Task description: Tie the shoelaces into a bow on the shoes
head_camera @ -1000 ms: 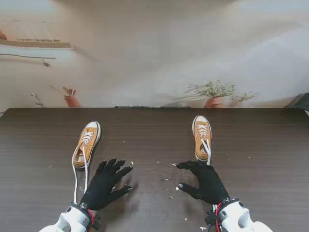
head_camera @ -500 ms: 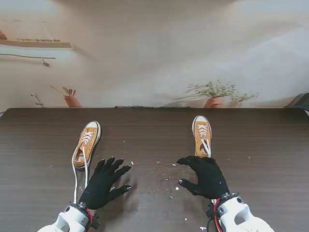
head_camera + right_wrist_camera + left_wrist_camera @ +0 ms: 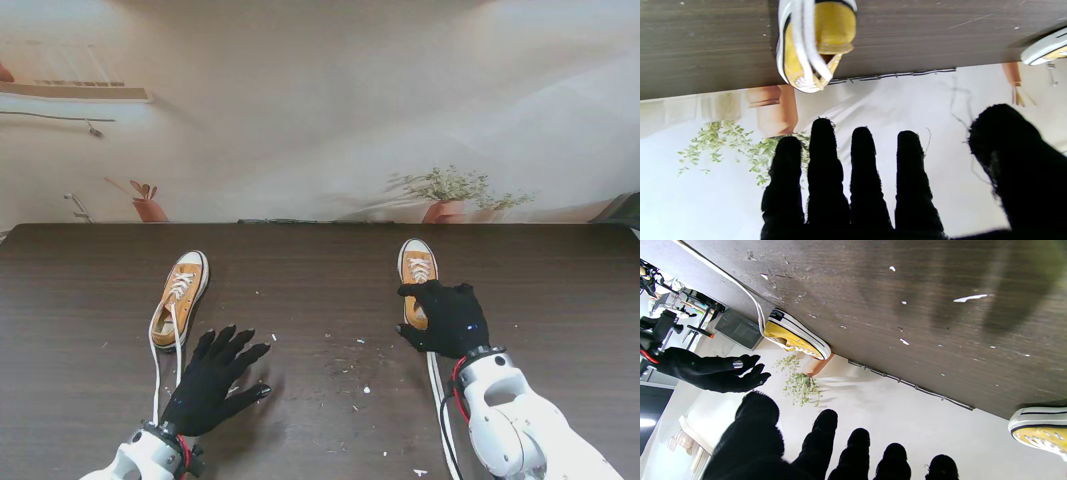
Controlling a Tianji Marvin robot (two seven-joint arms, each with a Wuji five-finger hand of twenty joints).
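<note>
My right robot hand [image 3: 447, 318], fingers spread and holding nothing, sits over the heel of the right shoe [image 3: 417, 272]. My left robot hand [image 3: 214, 379], likewise spread and empty, lies near the left shoe [image 3: 181, 296] on the worktop [image 3: 320, 270]; its loose laces [image 3: 165, 350] run beside that hand.

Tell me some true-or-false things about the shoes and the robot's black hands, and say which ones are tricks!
1. There are two yellow shoes on the table. True: a left shoe and a right shoe.
2. The left shoe's laces are tied in a bow. False: its white laces trail loose toward me.
3. The right hand is over the right shoe. True: it covers the shoe's near end.
4. The left hand is holding a shoe. False: it holds nothing, fingers spread, nearer to me than the left shoe.
5. The right shoe's laces hang off the far table edge. False: they run toward me.
</note>
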